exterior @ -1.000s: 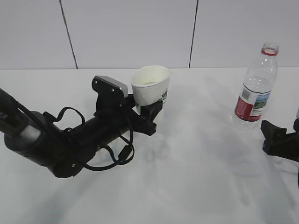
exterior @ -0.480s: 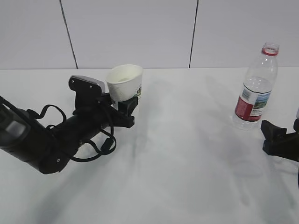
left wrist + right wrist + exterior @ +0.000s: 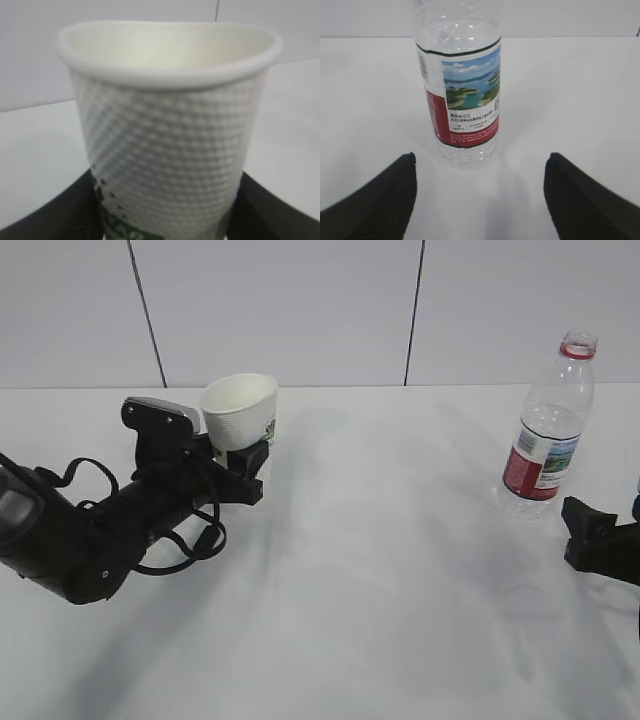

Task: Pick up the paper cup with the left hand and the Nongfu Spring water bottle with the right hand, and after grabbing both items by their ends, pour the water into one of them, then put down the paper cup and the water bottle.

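Observation:
The white paper cup (image 3: pixel 240 410) with its green print is upright, and my left gripper (image 3: pixel 244 454) is shut on its lower part. In the left wrist view the cup (image 3: pixel 167 125) fills the frame, its rim squeezed to an oval, with a black finger (image 3: pixel 50 220) against each side. I cannot tell whether its base touches the table. The Nongfu Spring water bottle (image 3: pixel 548 440) stands on the table at the right, red ring at its neck. My right gripper (image 3: pixel 480 200) is open just short of the bottle (image 3: pixel 465 100), touching nothing; only its black finger (image 3: pixel 600 540) shows in the exterior view.
The white table (image 3: pixel 400 590) runs back to a white panelled wall (image 3: pixel 300 310). The left arm's black body and loose cables (image 3: pixel 110 530) lie low over the table's left side.
My left arm has carried the cup to the left, away from the bottle, still gripping it. The bottle and the right gripper have not moved.

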Robot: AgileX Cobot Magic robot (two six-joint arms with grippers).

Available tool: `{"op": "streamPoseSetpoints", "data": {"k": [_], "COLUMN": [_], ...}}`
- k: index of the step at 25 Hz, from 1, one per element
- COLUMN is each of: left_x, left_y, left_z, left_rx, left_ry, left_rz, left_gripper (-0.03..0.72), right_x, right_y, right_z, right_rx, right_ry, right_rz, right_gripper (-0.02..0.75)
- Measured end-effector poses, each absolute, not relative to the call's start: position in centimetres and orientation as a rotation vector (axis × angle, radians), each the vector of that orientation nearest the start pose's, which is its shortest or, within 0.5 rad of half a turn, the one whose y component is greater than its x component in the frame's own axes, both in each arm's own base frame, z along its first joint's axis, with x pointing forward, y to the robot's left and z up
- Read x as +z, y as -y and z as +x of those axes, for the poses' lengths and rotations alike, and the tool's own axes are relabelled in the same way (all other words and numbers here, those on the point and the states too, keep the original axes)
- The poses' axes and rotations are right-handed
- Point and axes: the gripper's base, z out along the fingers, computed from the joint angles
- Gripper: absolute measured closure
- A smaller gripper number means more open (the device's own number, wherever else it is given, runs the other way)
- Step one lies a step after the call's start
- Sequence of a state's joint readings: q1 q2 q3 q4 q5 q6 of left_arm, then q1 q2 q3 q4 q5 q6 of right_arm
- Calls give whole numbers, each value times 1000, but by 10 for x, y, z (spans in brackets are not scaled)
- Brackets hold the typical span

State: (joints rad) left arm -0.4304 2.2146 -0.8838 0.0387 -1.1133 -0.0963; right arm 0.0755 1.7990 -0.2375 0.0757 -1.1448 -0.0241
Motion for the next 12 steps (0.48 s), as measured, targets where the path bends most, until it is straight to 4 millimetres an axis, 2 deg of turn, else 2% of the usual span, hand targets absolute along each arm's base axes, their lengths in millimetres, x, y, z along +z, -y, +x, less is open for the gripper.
{"op": "streamPoseSetpoints", "data": {"k": [12], "left_x": [81], "left_y": [126], "left_z": [367], "left_rx": [-319], "left_ry": [-1712], "left_rz": [226], "left_gripper": [221], "right_x": [112], "right_y": [-11], "right_z": [233], "right_rx": [-9], "right_ry": [-1901], "right_rz": [-18], "right_gripper": [144]}}
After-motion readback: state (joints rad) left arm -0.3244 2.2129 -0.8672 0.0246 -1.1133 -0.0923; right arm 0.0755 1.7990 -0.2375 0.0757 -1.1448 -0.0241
